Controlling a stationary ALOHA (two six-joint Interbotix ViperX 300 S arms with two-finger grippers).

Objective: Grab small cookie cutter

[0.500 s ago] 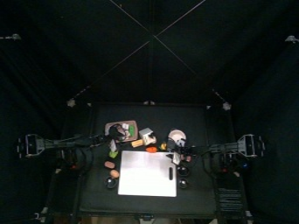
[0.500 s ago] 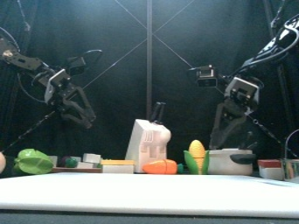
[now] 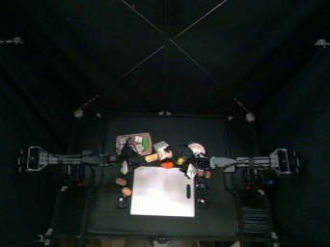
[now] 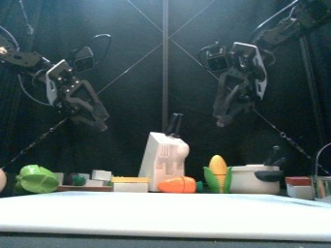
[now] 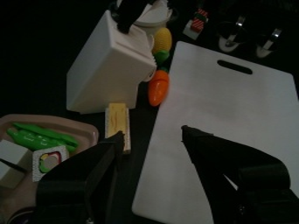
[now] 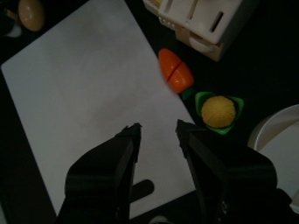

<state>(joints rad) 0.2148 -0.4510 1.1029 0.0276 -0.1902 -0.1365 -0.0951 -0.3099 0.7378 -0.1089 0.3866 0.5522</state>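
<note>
Arms poised above the table (image 3: 103,220), neither holding anything. In my front view the left gripper (image 4: 96,123) hangs at mid-left of the frame, its forearm slanting down toward the centre with the jaws aimed at the table below. The right gripper (image 4: 227,120) sits about as high, at upper centre-right, with the wrist bent so the jaws slant down toward the centre from well above the props.

Through the left wrist camera I see that gripper's two jaws spread wide, with dark table and the edge of the white cutting board (image 5: 228,122) showing between them. Through the right wrist camera the jaws also stand apart, framing bare board, and the fingertips are clear of everything.

Along the lower edge of the front view a green vegetable (image 4: 37,178) lies at far left. The white knife block (image 4: 165,160) stands at centre, with an orange carrot piece (image 4: 179,184) at its foot. An ear of corn (image 4: 219,172) is just right of them, beside a white pot (image 4: 255,177). A pinkish tray (image 5: 59,120) fills the lower left of the left wrist picture.

As for the small cookie cutter, I cannot pick it out with any certainty. Several small dark items crowd the upper right of the left wrist frame, too indistinct to name.
</note>
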